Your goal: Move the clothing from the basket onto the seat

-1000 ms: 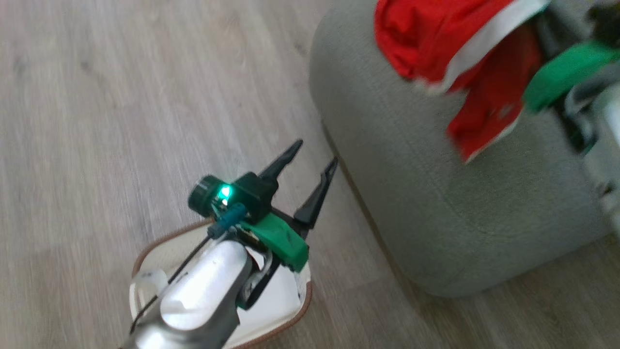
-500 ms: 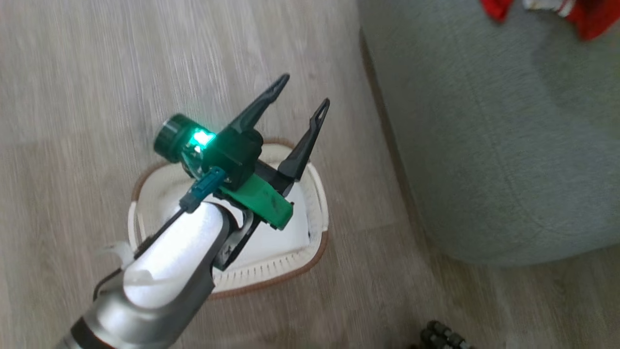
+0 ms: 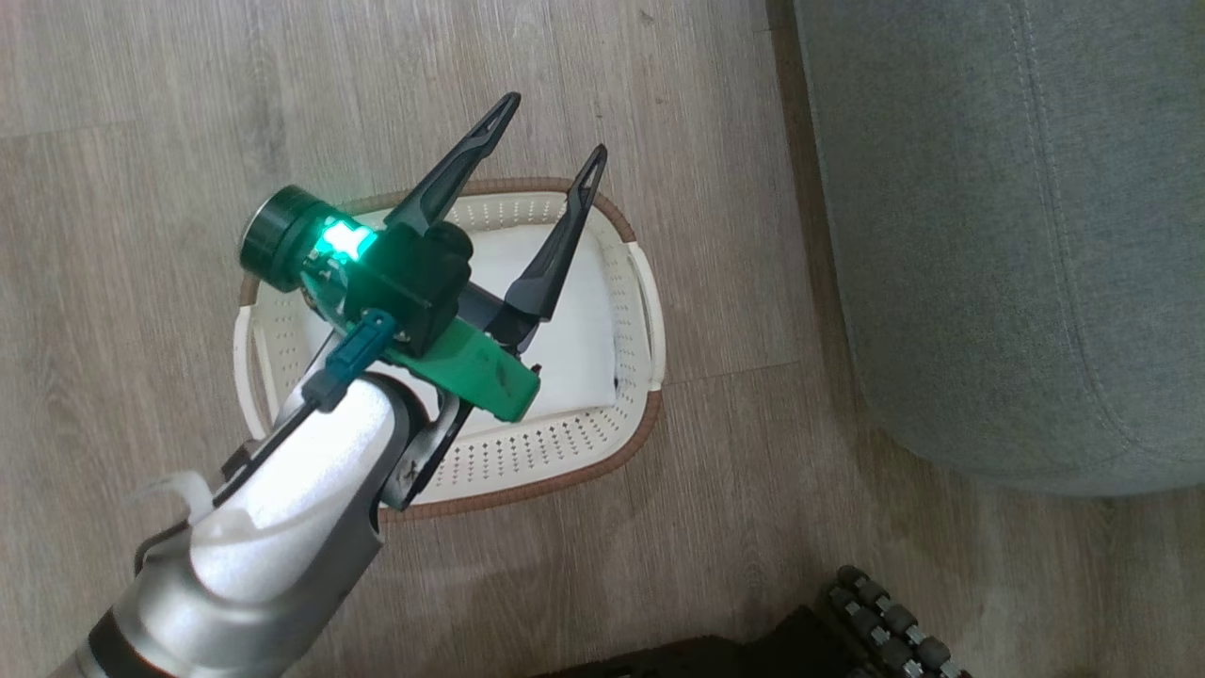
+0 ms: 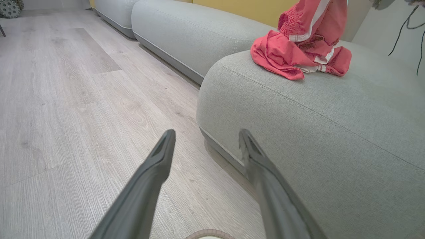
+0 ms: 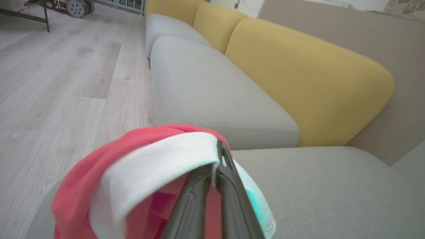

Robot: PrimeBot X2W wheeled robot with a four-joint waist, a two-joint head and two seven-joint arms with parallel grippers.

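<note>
My left gripper (image 3: pixel 554 125) is open with nothing between its fingers, hovering over the cream basket (image 3: pixel 527 471) with the brown rim. In the left wrist view that gripper (image 4: pixel 206 132) points toward the grey seat (image 4: pixel 315 126), and the basket's rim (image 4: pixel 209 232) peeks in at the bottom. Red clothing (image 4: pixel 292 56) with white stripes hangs down onto the seat's top, its lower part resting there. My right gripper (image 5: pixel 219 144) is shut on the clothing (image 5: pixel 99 159) at its white band, above the seat (image 5: pixel 332 186). In the head view the seat (image 3: pixel 1017 235) lies to the right of the basket.
A white pad (image 3: pixel 574 320) lies flat in the basket's bottom. My wheeled base (image 3: pixel 885 621) sits at the lower edge. A second grey cushion (image 5: pixel 206 93) and yellow backrests (image 5: pixel 298 76) extend beyond the seat. Pale wood floor (image 4: pixel 66 99) stretches to the left.
The head camera has swung down, so the basket now sits mid-view and the red clothing has left that view. The left gripper stays open above the basket.
</note>
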